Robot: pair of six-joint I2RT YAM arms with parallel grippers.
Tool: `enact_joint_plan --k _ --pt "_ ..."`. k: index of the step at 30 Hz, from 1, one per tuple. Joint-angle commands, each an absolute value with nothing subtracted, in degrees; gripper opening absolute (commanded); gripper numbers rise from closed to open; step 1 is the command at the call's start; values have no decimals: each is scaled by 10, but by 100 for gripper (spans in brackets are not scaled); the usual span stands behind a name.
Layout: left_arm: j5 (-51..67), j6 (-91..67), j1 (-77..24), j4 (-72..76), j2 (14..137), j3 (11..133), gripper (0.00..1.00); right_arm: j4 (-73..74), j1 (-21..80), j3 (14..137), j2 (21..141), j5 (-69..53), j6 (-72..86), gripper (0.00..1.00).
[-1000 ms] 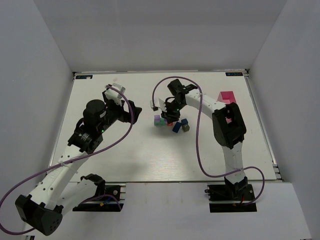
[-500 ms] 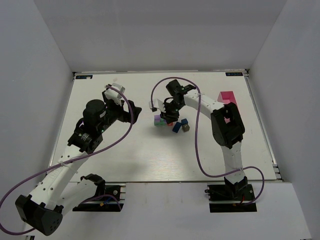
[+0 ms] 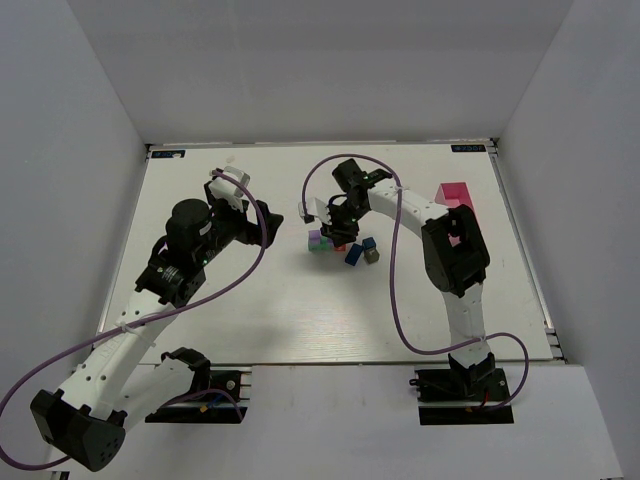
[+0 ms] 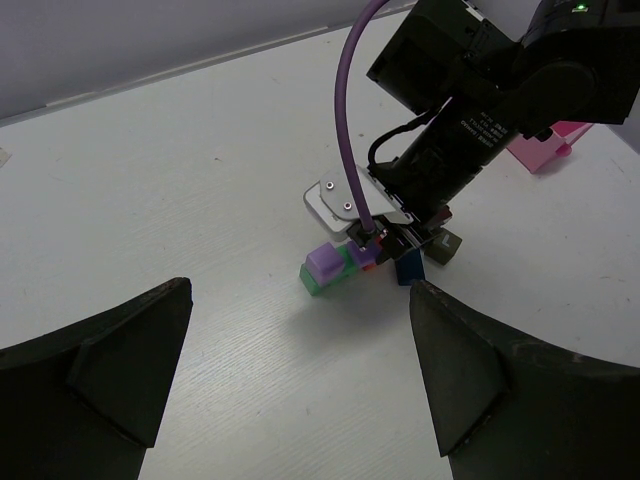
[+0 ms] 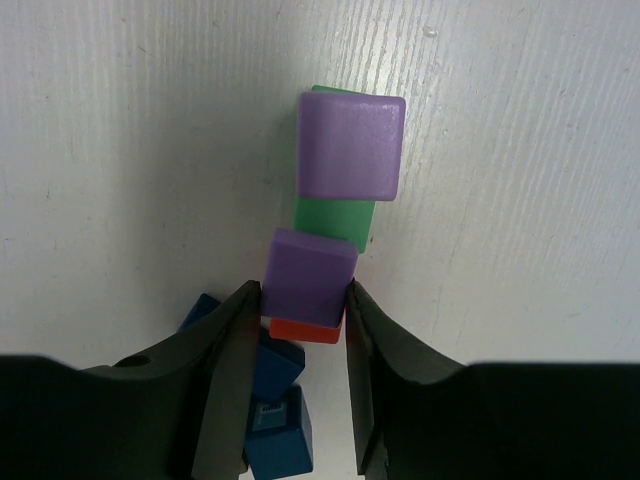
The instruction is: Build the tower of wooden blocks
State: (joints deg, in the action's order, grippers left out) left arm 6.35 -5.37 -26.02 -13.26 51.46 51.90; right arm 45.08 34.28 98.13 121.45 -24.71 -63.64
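Observation:
The tower (image 3: 335,241) is a low cluster of wood blocks at the table's middle. In the right wrist view a green brick (image 5: 335,218) carries a lilac cube (image 5: 350,145). My right gripper (image 5: 300,300) is shut on a second lilac cube (image 5: 310,275) that sits over a red block (image 5: 305,330). Blue blocks (image 5: 280,430) lie beside the left finger. My left gripper (image 4: 300,370) is open and empty, held above the table to the left of the cluster (image 4: 340,265). It also shows in the top view (image 3: 268,220).
A pink box (image 3: 456,195) stands at the back right, behind the right arm. A loose blue block (image 3: 354,255) and a grey block (image 3: 372,256) lie just right of the cluster. The right arm's purple cable loops over the table.

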Motion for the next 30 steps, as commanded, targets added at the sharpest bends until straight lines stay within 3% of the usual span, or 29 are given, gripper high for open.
enact_joint_plan --k 1,16,23,30 --pt "60 -51 -258 -127 504 515 99 447 347 1000 1224 -249 -641 27" --pt "60 -51 -258 -127 504 515 99 440 347 998 1226 -246 -637 33" --pt "60 -51 -258 -127 504 515 99 438 346 997 1223 -248 -634 43" --pt "65 -51 -258 -127 504 515 99 433 347 994 1223 -248 -628 43"
